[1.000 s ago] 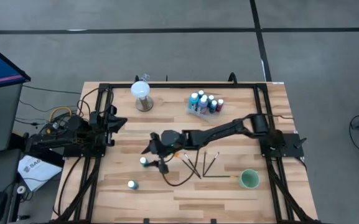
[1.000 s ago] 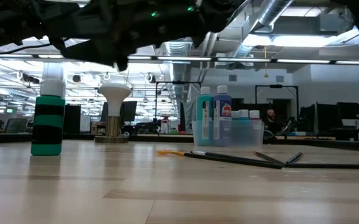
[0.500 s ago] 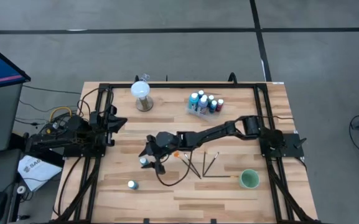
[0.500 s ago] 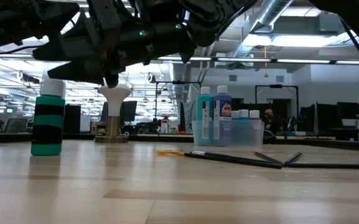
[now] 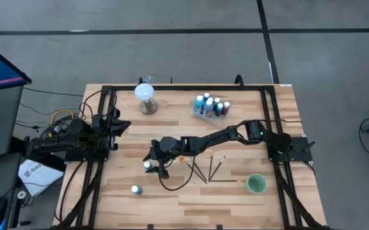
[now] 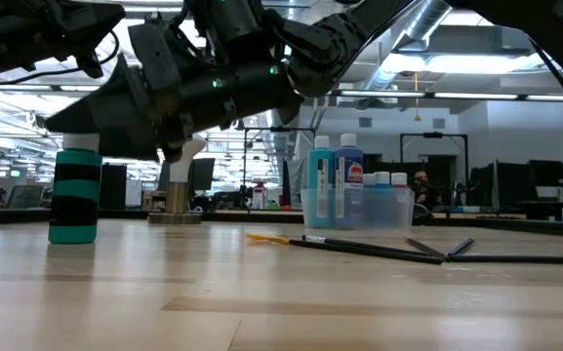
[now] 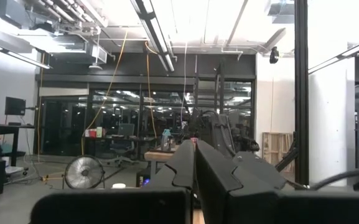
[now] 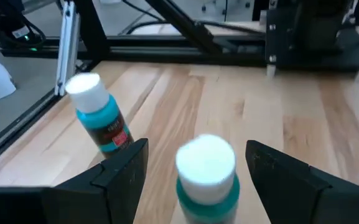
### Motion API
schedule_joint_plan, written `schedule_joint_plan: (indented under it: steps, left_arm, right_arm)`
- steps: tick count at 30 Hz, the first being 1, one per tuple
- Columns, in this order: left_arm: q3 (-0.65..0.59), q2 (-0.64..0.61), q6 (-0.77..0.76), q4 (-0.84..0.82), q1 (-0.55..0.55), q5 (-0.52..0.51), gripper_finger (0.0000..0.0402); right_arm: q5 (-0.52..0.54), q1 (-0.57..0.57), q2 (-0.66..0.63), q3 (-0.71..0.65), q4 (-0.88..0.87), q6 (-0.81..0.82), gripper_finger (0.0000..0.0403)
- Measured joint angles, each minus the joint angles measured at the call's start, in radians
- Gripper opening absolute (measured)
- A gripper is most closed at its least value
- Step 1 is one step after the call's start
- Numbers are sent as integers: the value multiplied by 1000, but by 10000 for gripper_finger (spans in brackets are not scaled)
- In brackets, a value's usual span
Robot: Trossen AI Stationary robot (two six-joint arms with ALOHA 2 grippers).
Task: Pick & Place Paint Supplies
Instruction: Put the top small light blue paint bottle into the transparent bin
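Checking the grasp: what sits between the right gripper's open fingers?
A white-capped teal bottle, centred between the right gripper fingers, untouched; right wrist view shows it.

You had no text that could be read at this moment. The teal paint bottle (image 8: 99,118) near the right arm carried a dark red label with pale print, too blurred to make out. The blue bottle (image 6: 349,183) in the clear bin (image 6: 388,210) showed a red and white label, its lettering too small to tell. The white sheet (image 5: 36,174) beside the table bore dark print, also unreadable.
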Motion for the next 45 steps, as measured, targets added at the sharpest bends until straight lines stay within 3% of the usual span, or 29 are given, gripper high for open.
schedule_joint_plan:
  steps: [7, 14, 20, 23, 30, 36, 41, 45]
  left_arm:
    - [0, 0, 0, 0, 0, 0, 2]
    - [0, 0, 0, 0, 0, 0, 2]
    - [0, 0, 0, 0, 0, 0, 2]
    - [0, 0, 0, 0, 0, 0, 2]
    - [0, 0, 0, 0, 0, 0, 2]
    - [0, 0, 0, 0, 0, 0, 2]
    - [0, 0, 0, 0, 0, 0, 2]
    - [0, 0, 0, 1, 0, 0, 2]
  right_arm:
    - [2, -11, 1, 0, -5, 6, 235]
    - [-1, -17, -3, 2, -57, -16, 110]
    - [12, -12, -3, 2, -38, -13, 104]
    - [51, -12, -48, -2, -109, 56, 104]
    - [230, -11, -351, 2, -468, 26, 104]
    - [308, -10, -649, -1, -852, -5, 104]
    - [566, 8, -914, -111, -1019, 90, 104]
    - [814, 34, -1115, -331, -980, 210, 104]
